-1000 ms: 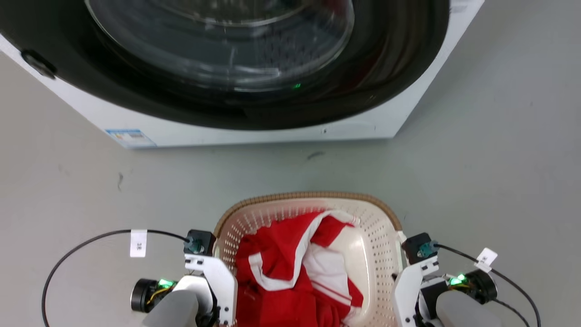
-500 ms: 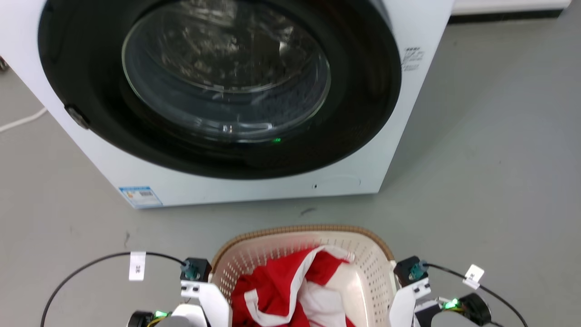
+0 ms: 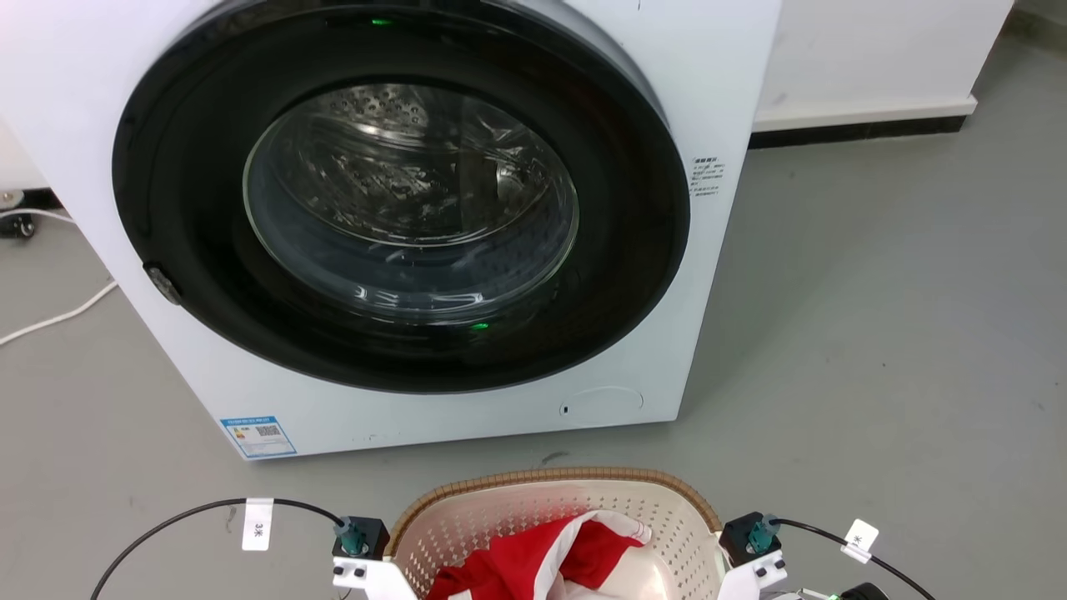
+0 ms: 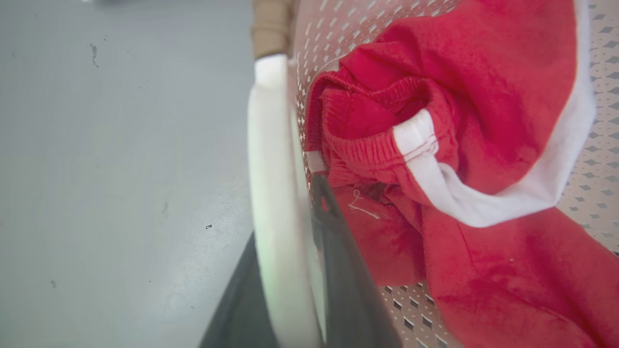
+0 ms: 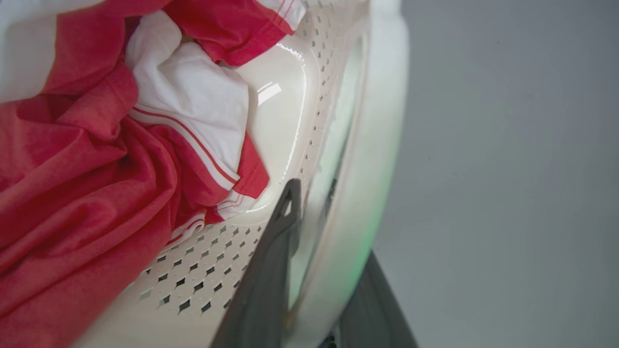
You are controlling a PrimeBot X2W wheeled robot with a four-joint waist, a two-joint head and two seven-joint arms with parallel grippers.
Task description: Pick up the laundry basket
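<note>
Since a second ago my head camera has tilted up, leaving the cream-white perforated plastic laundry basket (image 3: 533,510) at the view's bottom edge, near the white front-loading washing machine (image 3: 733,108). My left gripper (image 4: 285,290) and right gripper (image 5: 324,290) are each clamped on one side of it. The grasp is done, I judge; the lift is left to finish.

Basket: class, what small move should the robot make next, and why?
Probably raise both arms evenly, straight up: the left gripper and right gripper each pinch a side of the basket, and loose red clothes lie inside.
</note>
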